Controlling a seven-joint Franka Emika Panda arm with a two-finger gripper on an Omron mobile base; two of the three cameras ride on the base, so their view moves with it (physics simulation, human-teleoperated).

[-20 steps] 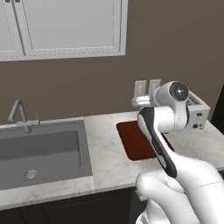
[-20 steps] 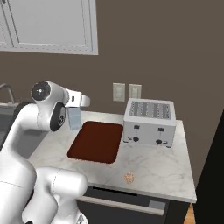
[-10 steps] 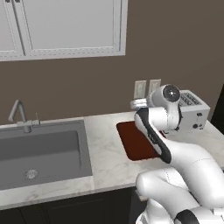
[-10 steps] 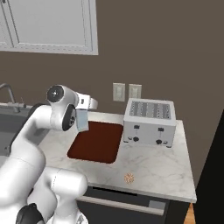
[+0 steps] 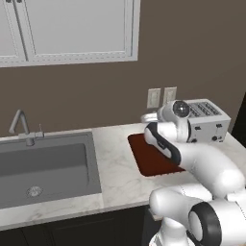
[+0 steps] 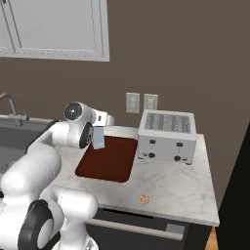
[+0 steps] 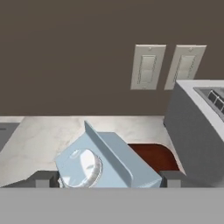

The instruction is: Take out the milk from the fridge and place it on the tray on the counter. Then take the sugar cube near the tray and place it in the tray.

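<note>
Hand view looks down along the gripper (image 7: 109,179), whose two dark finger tips stand wide apart on either side of the milk (image 7: 103,161) and clamp it between them. This carton is smooth pale grey-blue, with a sharp gabled ridge and a round whitish cap on one sloping face. In the right base view the milk (image 6: 98,138) hangs at the end of the white arm, above the left edge of the tray (image 6: 110,158).

That tray is a flat, dark red-brown rectangle with rounded corners, lying on the white-grey marbled counter (image 6: 180,188). Just right of the tray stands a boxy silver toaster (image 6: 167,137) with slots on top and dark knobs on its front. In front of the tray, towards the counter's near edge, sits the sugar cube (image 6: 143,198), a tiny pale speck. On the brown wall behind the tray are two cream outlet plates (image 7: 148,66). Well left of the tray, a grey sink (image 5: 44,169) is set into the stone.
</note>
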